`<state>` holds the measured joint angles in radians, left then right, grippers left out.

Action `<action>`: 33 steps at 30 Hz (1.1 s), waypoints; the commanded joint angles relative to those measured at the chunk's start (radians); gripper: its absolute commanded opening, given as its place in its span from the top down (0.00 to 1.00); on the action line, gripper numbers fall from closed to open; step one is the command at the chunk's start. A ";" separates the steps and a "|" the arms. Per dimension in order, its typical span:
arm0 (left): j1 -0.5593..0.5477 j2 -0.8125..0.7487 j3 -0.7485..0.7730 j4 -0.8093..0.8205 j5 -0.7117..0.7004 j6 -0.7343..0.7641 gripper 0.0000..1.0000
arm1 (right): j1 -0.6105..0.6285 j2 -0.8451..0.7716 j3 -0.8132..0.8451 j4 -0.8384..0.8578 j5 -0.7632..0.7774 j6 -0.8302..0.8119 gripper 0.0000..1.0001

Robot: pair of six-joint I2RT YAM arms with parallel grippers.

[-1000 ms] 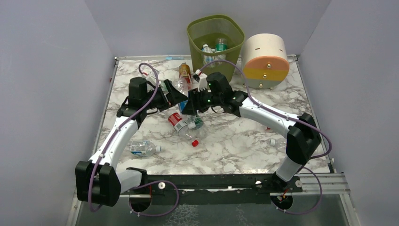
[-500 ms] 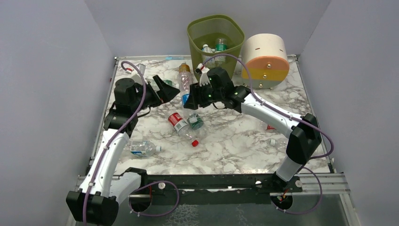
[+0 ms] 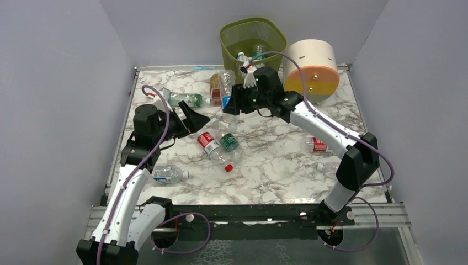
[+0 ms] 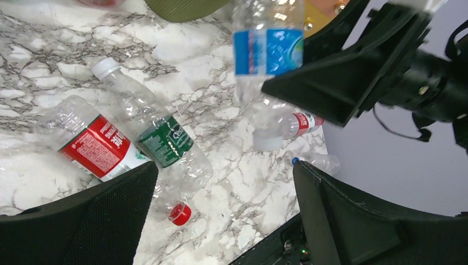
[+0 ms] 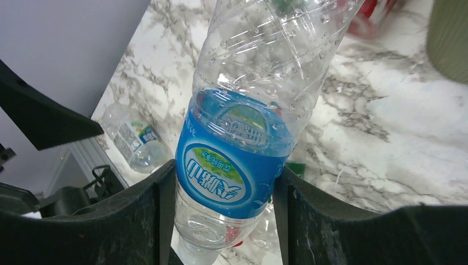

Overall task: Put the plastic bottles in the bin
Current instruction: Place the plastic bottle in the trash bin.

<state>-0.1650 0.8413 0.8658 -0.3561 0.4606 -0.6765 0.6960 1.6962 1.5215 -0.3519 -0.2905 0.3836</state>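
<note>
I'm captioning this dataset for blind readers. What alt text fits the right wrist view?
The right gripper clamps a clear blue-label bottle between its black fingers, above a white marble table. Another bottle lies on the table at left; the green bin's wall shows at upper right.

blue-label bottle [image 5: 234,165] chopped off top and bottom by the right wrist frame, smeary from the left wrist, bin [image 4: 182,6] just a sliver at that view's top edge, binned bottles [image 3: 258,51] mostly behind mesh
</note>
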 commanded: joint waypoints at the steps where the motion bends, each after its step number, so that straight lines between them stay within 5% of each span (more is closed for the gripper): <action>1: 0.004 -0.001 -0.014 0.020 0.018 -0.011 0.01 | -0.084 0.000 0.081 -0.016 -0.037 -0.018 0.41; 20: 0.004 0.066 -0.063 0.110 0.058 -0.027 0.01 | -0.355 0.086 0.402 0.100 -0.165 -0.010 0.40; 33: 0.004 0.046 -0.090 0.109 0.069 -0.056 0.01 | -0.501 0.303 0.555 0.431 -0.241 0.170 0.40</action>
<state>-0.1646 0.9119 0.7963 -0.2703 0.5083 -0.7158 0.2165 1.9453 1.9911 -0.0608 -0.4664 0.4805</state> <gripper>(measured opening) 0.989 0.610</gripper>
